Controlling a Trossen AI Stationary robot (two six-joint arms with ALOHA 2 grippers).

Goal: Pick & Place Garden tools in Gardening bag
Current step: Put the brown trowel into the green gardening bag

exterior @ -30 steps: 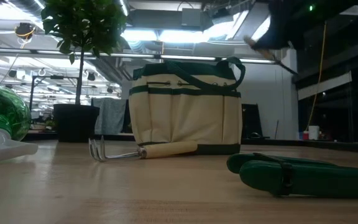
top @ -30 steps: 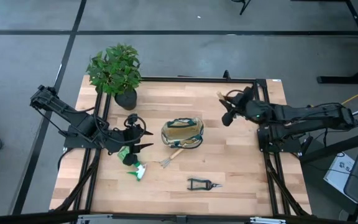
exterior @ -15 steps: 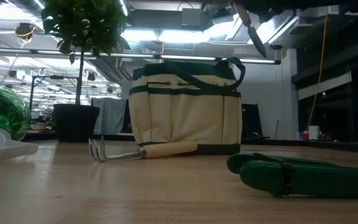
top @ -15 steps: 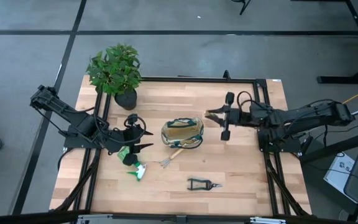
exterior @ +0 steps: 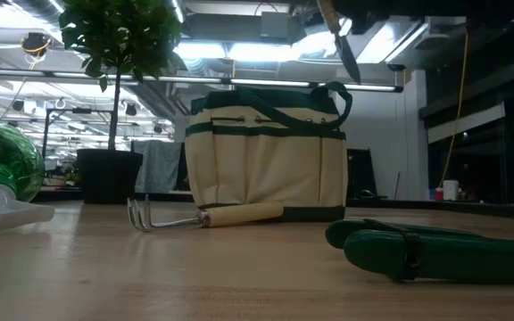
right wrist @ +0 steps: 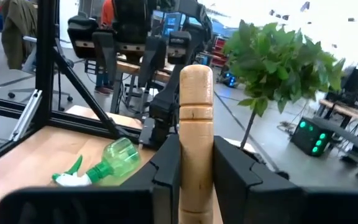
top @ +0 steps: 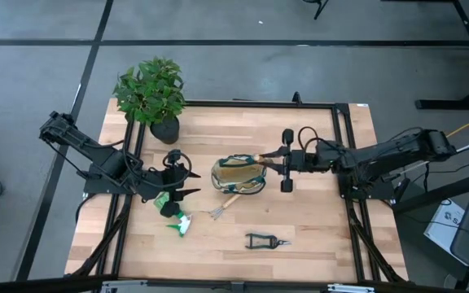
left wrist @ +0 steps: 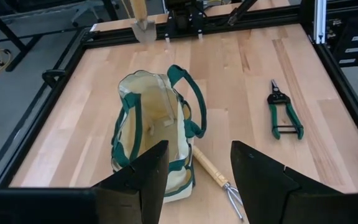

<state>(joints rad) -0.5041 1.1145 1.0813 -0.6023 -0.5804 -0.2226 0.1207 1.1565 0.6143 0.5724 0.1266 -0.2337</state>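
Note:
The cream and green gardening bag (top: pixel 239 174) stands open at mid-table. My right gripper (top: pixel 277 159) is just right of the bag and above it, shut on a wooden-handled trowel (top: pixel 260 157) whose metal blade (exterior: pixel 347 53) points down. A wooden-handled rake (top: pixel 222 207) lies on the table with its handle against the bag's near side. Black shears (top: pixel 265 240) lie flat near the front edge. A green spray bottle (top: pixel 173 215) lies on its side by my left gripper (top: pixel 187 181), which is open and empty left of the bag. My right gripper pinches the trowel's wooden handle (right wrist: pixel 196 134) between its two fingers (right wrist: pixel 166 168), below the rounded free end. The fingers come level from the table's right and lie across the handle. The trowel hangs clear, handle end up and blade (left wrist: pixel 143 30) down, near the bag's right rim.
A potted leafy plant (top: pixel 153 94) stands at the table's far left corner. Black frame rails (top: pixel 344 130) run along the table's sides. Bare wood lies right of and in front of the bag. People and benches show in the room beyond.
My right gripper has carried the trowel from the table's far right toward the bag, going left and a little nearer. It has turned, so that the trowel's blade now points down by the bag's right rim. The bag, rake and shears have stayed put.

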